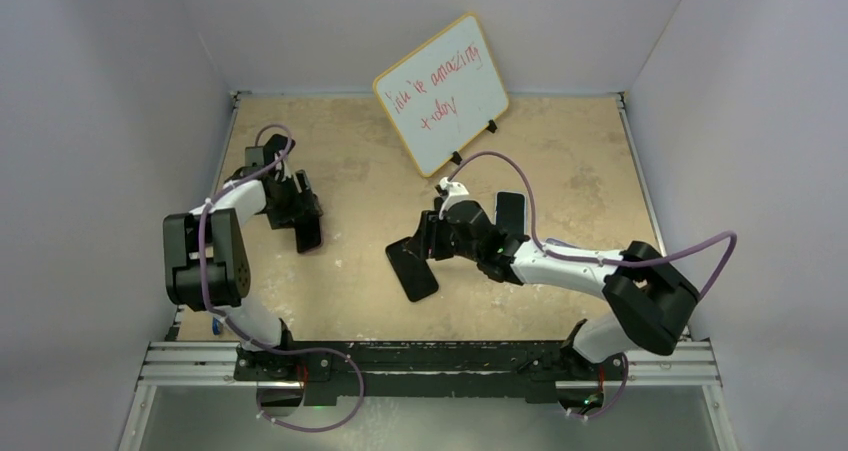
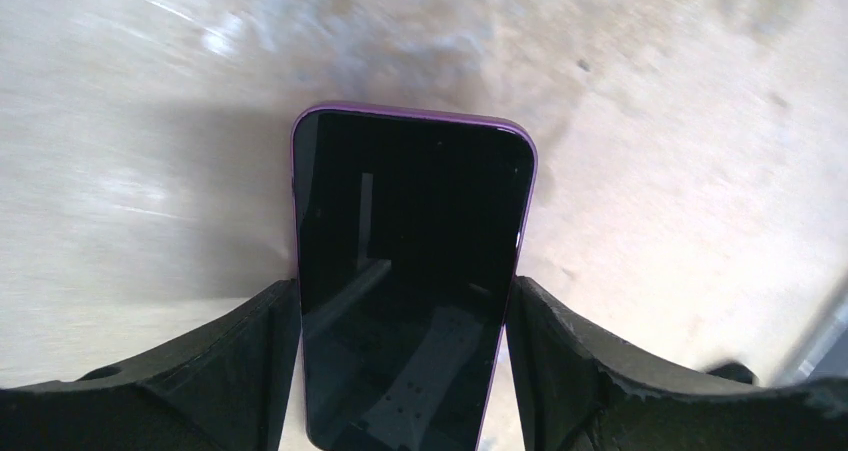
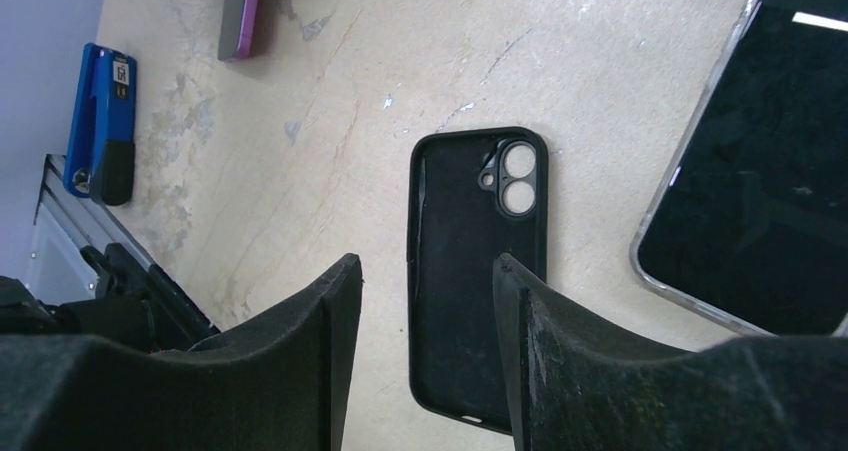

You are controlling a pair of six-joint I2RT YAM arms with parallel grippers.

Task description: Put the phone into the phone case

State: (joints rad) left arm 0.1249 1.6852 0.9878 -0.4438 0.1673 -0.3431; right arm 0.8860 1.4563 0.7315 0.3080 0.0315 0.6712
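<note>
The phone, black screen with a purple rim, is held off the table at the left. My left gripper grips its far half, and both black fingers press against its long edges. The phone case is black and lies hollow side up, its camera cut-out at the far end, near the table's middle. My right gripper hovers open well above the case's far end. Its right finger overlaps the case's right edge, and its left finger is over bare table.
A second phone with a silver rim lies right of the case, behind the right gripper. A whiteboard with red writing leans at the back. A blue tool lies near the front left rail.
</note>
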